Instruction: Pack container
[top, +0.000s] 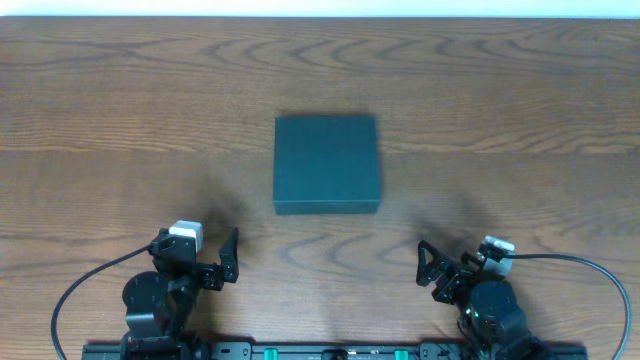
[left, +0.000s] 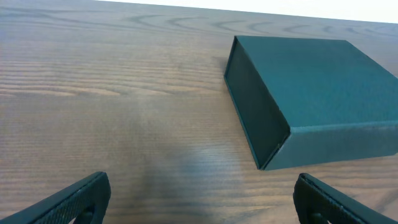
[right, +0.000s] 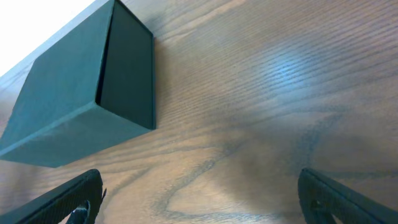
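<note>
The container (top: 327, 163) is a dark teal square box lying closed, lid down, in the middle of the wooden table. In the left wrist view the container (left: 311, 93) lies ahead to the right; in the right wrist view the container (right: 74, 99) lies ahead to the left. My left gripper (top: 228, 257) rests near the front edge, left of the box, jaws wide apart with only bare wood between them (left: 202, 199). At the front right my right gripper (top: 428, 265) is likewise open and holds nothing (right: 199, 199). Neither gripper touches the box.
The wooden table (top: 100, 100) stretches all round the box. The arms' bases and black cables (top: 70, 300) sit along the front edge. The table's far edge meets a white background at the top.
</note>
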